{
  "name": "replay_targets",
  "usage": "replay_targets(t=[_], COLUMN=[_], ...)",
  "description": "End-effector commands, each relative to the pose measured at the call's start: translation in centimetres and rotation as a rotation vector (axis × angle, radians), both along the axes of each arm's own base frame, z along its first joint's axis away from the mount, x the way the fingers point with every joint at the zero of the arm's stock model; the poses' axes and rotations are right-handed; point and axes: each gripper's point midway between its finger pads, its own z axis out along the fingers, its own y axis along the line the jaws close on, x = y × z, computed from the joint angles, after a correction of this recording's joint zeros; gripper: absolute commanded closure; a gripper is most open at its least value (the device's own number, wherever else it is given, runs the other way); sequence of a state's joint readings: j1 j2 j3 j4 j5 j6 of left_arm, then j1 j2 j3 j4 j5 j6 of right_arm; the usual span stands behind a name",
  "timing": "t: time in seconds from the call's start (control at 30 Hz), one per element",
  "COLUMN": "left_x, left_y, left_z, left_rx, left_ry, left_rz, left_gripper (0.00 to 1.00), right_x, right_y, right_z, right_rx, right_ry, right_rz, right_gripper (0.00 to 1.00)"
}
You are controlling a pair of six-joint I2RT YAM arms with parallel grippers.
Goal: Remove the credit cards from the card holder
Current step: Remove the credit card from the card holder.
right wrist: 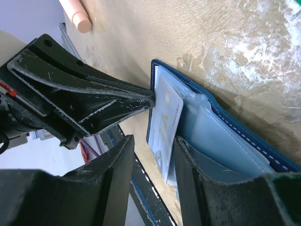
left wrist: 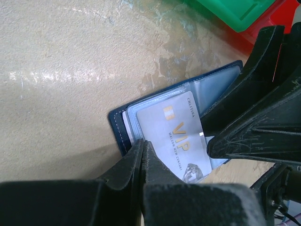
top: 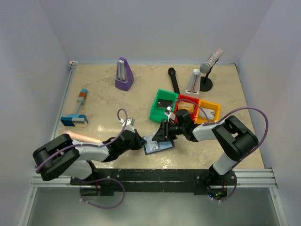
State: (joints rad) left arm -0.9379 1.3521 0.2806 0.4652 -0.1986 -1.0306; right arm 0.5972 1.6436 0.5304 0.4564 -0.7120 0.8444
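Black fingers of the left claw (left wrist: 142, 146) fill the bottom of its wrist view, pressed together with no gap. Their tips meet the 7 o'clock edge of the card holder (left wrist: 123, 126); whether they pinch anything there I cannot tell. Seen from overhead, the holder lies open on the counter (top: 141, 94), at 6 o'clock from the green bin (top: 162, 106), between the 2 claws. 1 pale credit card (left wrist: 175, 134), printed VIP in gold, sticks partway out of a clear pocket. From 3 o'clock comes the right claw (right wrist: 153, 141), its jaws narrowly parted around that card's free edge. 1 finger rests on the pale inner panel, and a gap shows on the card's other side.
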Motion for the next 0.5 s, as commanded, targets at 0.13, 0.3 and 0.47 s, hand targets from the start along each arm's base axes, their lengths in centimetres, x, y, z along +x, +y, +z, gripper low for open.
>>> replay_targets(t=[0.13,0.3,0.47], left_x=[-1.0,-0.9,-0.8], left_y=[0.7,0.6,0.7], left_z=[-1.4,-1.0,-0.6], left_rx=[0.046,0.027,-0.004], left_ry=[0.009,-0.011,-0.035], left_rz=[-0.043,-0.044,-0.031], left_gripper=[1.0,1.0,0.95], right_x=[-0.2,-0.5,-1.1], right_y=[0.6,0.7,0.5], right_z=[0.1,-0.1,-0.5], right_rx=[-0.002,-0.012,-0.037], right_ry=[0.061,0.076,0.092], right_rz=[0.022,0.053,0.085], right_gripper=[0.57,0.56,0.56])
